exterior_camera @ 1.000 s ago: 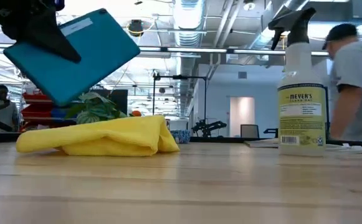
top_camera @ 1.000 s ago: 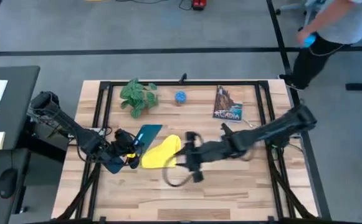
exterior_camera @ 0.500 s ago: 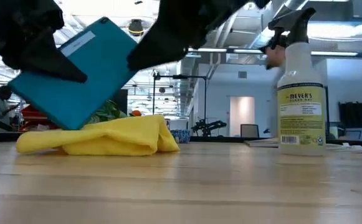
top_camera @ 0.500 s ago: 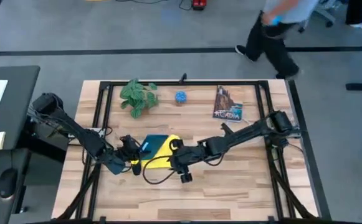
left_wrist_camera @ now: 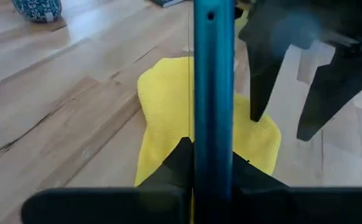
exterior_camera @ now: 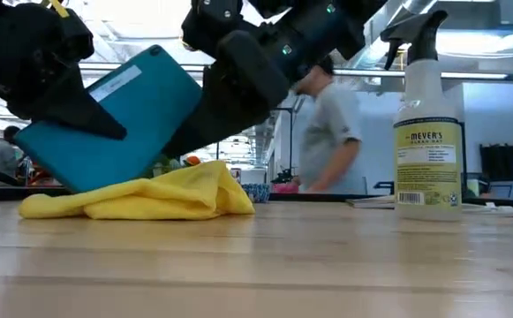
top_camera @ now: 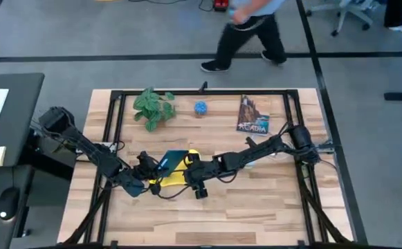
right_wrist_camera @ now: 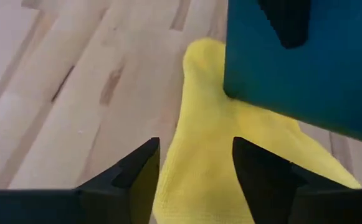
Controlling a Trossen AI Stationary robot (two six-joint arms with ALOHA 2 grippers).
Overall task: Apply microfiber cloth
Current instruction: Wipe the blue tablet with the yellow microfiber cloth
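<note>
My overhead feed is evenly lit, with only soft, short shadows under the arms on the desk. At desk level, ceiling lights flare white and leave the arms as dark silhouettes. The walking person smears with motion blur. Near parts in both wrist feeds look soft, perhaps simply out of focus.

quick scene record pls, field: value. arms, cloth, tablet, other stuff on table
left gripper: shut on the teal tablet, held tilted, its low edge at the cloth
right gripper: open, fingers just above the cloth
microfiber cloth: yellow, crumpled on the table, not gripped
spray bottle: upright, apart from the cloth
back of table: plant, blue ball, book
person: walking past beyond the table
</note>
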